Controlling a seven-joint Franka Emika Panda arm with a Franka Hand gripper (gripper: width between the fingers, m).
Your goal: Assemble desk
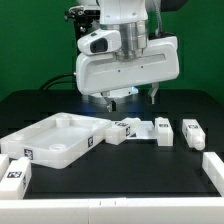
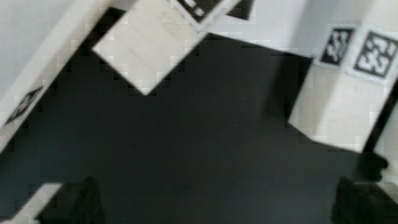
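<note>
The white desk tabletop (image 1: pixel 55 140) lies rim up at the exterior view's left, with a tag on its side. Three short white legs (image 1: pixel 122 130) (image 1: pixel 160 130) (image 1: pixel 190 132) lie in a row to its right on the black table. My gripper (image 1: pixel 133 97) hangs above and behind the legs, open and empty. In the wrist view both dark fingertips (image 2: pixel 71 202) stand wide apart over bare black mat, and the gripper (image 2: pixel 221 205) holds nothing. Beyond them are a tagged leg (image 2: pixel 347 90), another white piece (image 2: pixel 160 45) and the tabletop's edge (image 2: pixel 45 45).
A white block with tags (image 1: pixel 15 172) sits at the front left corner. A white bar (image 1: pixel 212 165) runs along the front right. The arm's bulky white body (image 1: pixel 130 60) hangs over the middle of the table.
</note>
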